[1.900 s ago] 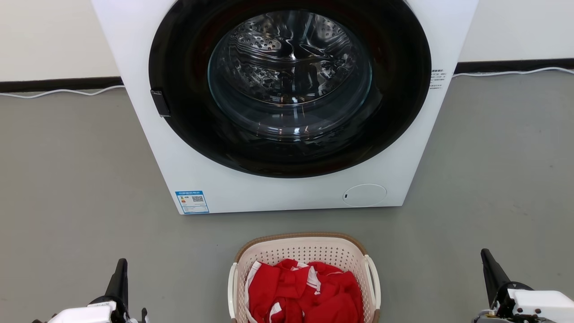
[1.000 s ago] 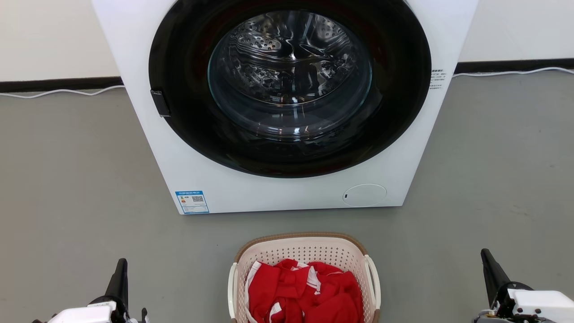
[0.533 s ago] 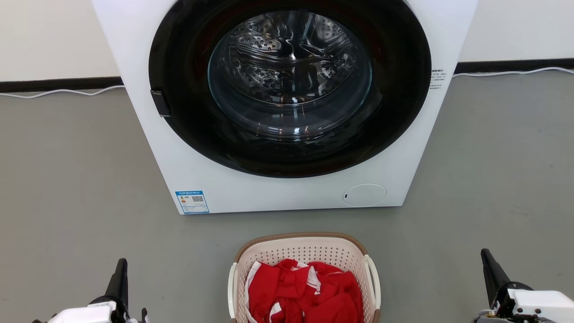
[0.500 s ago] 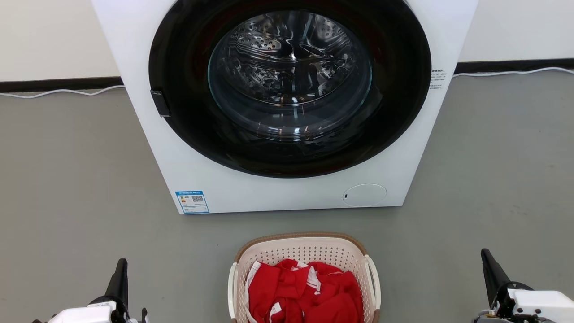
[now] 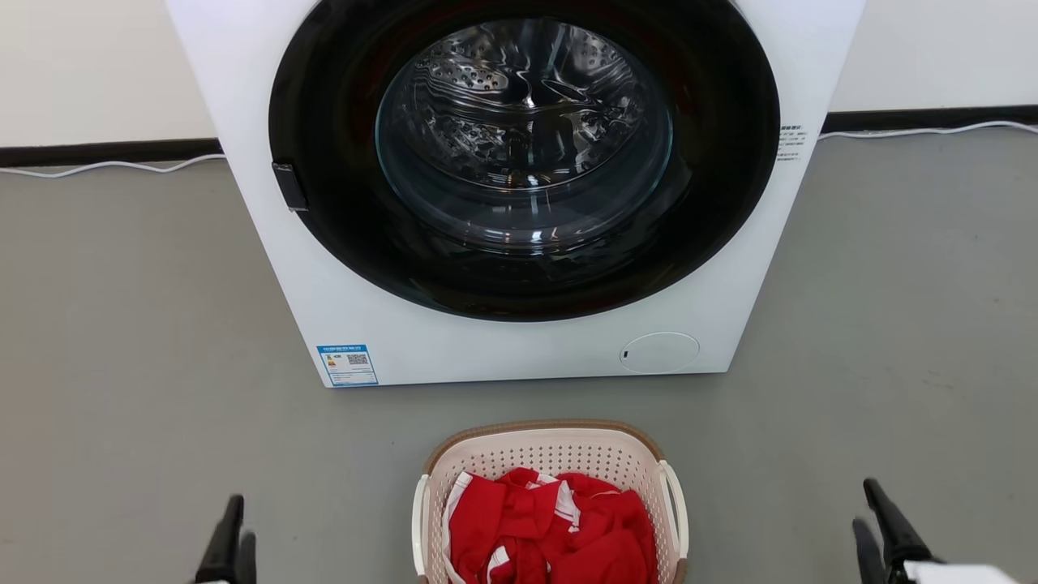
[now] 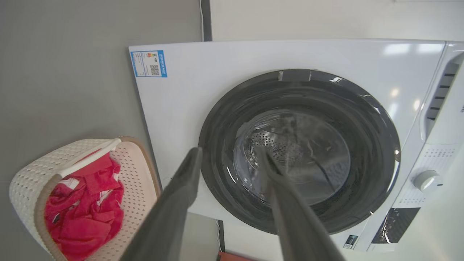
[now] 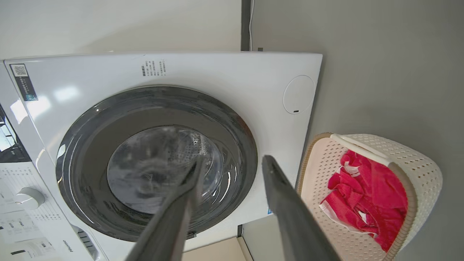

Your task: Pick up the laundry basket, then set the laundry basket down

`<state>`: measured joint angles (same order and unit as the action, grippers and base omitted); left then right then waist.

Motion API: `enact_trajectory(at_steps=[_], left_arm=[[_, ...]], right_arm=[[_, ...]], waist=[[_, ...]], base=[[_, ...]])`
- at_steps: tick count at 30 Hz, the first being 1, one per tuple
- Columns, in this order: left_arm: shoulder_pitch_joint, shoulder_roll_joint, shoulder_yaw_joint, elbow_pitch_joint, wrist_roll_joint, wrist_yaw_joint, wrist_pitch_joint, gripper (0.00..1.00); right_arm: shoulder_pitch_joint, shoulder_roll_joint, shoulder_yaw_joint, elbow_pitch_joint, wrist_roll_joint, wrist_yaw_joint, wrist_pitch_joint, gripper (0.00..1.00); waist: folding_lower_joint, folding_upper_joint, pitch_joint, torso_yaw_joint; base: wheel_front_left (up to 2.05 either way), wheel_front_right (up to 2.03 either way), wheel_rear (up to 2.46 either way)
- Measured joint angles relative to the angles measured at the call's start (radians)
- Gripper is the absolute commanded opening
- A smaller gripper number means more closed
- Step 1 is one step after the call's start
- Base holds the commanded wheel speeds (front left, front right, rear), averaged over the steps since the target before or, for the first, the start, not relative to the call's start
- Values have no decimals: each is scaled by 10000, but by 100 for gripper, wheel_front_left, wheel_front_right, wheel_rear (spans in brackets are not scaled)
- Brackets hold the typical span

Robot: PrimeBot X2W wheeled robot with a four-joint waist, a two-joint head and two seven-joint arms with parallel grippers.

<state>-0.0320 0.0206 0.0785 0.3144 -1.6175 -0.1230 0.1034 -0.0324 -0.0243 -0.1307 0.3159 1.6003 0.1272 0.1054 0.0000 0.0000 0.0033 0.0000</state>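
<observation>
The laundry basket (image 5: 551,427) stands on the grey floor at the bottom centre of the head view, cream and perforated with a brown rim and white side handles. Red clothes (image 5: 551,527) with white stripes lie in it. My left gripper (image 5: 242,519) is low at the left, well apart from the basket, and my right gripper (image 5: 864,504) is low at the right, equally far off. In the left wrist view the left gripper (image 6: 230,150) stands open and empty, with the basket (image 6: 32,174) off to one side. The right gripper (image 7: 233,159) is also open and empty beside the basket (image 7: 420,163).
A white washing machine (image 5: 519,357) with a large round dark door stands just behind the basket. Thin white cables (image 5: 105,166) run along the wall base on both sides. Bare grey floor (image 5: 130,341) spreads left and right of the machine and basket.
Both grippers have opened, each now showing two parted fingers. They sit lower in the head view, with the white wrist bodies mostly slid out at the bottom. Basket and machine have not moved.
</observation>
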Motion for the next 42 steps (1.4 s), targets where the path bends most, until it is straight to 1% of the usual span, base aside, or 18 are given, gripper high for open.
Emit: enact_trajectory(at_steps=[3,11,21,31,41,42], left_arm=[[216,-98,-54,180,0,2,-15,100],[184,-73,-209,174,19,2,-247,100],[98,-59,-401,140,763,0,-577,100],[-80,-44,-631,123,2067,0,-836,100],[-93,-23,-832,134,3923,0,-1143,100],[-93,-23,-832,134,3923,0,-1143,100]], right_arm=[[188,82,27,163,0,-4,0,100],[121,50,111,119,-27,-4,-17,100],[-105,-255,466,23,-399,-4,-359,100],[-349,-685,1085,46,-1058,-4,-823,100],[-668,-976,1480,151,-2372,-2,-1083,100],[-668,-976,1480,151,-2372,-2,-1083,100]], waist=[[0,0,15,-3],[4,0,8,-9],[3,0,38,-22],[2,0,52,-31],[1,0,70,-42],[1,0,70,-42]], base=[[0,0,0],[0,0,0],[0,0,0],[0,0,0],[0,0,0],[0,0,0]])
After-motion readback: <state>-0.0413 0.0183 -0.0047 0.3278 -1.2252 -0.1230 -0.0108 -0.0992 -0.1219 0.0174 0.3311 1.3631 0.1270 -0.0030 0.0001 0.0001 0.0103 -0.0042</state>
